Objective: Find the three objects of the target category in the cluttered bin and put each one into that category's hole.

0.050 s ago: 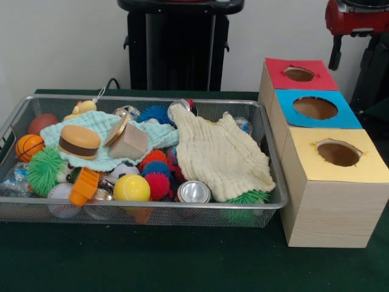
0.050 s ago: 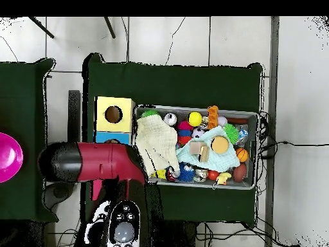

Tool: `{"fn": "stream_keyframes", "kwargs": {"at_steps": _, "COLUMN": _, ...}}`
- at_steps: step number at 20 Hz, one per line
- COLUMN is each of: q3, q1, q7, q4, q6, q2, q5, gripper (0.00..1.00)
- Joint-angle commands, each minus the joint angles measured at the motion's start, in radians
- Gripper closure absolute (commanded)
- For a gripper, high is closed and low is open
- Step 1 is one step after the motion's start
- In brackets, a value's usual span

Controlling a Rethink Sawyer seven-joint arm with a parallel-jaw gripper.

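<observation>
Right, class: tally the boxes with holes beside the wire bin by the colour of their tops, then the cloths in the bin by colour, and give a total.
Red-topped box: 1
Blue-topped box: 1
Yellow-topped box: 1
Cream cloth: 1
Mint-green cloth: 1
Total: 5

My arm (image 2: 96, 162) lay folded back over its own base, the thick red link (image 1: 355, 17) stretched level and the black end turned away; I saw my open pincer's black finger at the upper right of the front view, well above the table and holding nothing
</observation>
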Motion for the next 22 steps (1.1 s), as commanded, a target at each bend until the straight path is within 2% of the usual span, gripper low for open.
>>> {"fn": "stream_keyframes", "kwargs": {"at_steps": 1, "q3": 0.087, "q1": -0.125, "q7": -0.054, "q4": 0.128, "q6": -0.058, "q2": 0.002, "q5": -0.061, "gripper": 0.0}}
{"fn": "stream_keyframes", "kwargs": {"at_steps": 7, "q3": 0.115, "q1": -0.215, "q7": -0.112, "q4": 0.142, "q6": -0.099, "q2": 0.012, "q5": -0.146, "gripper": 0.0}}
{"fn": "stream_keyframes", "kwargs": {"at_steps": 11, "q3": 0.129, "q1": -0.259, "q7": -0.117, "q4": 0.108, "q6": -0.11, "q2": 0.034, "q5": -0.204, "gripper": 0.0}}
{"fn": "stream_keyframes", "kwargs": {"at_steps": 15, "q3": 0.143, "q1": -0.318, "q7": -0.128, "q4": 0.137, "q6": -0.16, "q2": 0.032, "q5": -0.268, "gripper": 0.0}}
{"fn": "stream_keyframes", "kwargs": {"at_steps": 22, "q3": 0.191, "q1": -0.421, "q7": -0.101, "q4": 0.264, "q6": -0.287, "q2": 0.008, "q5": -0.347, "gripper": 0.0}}
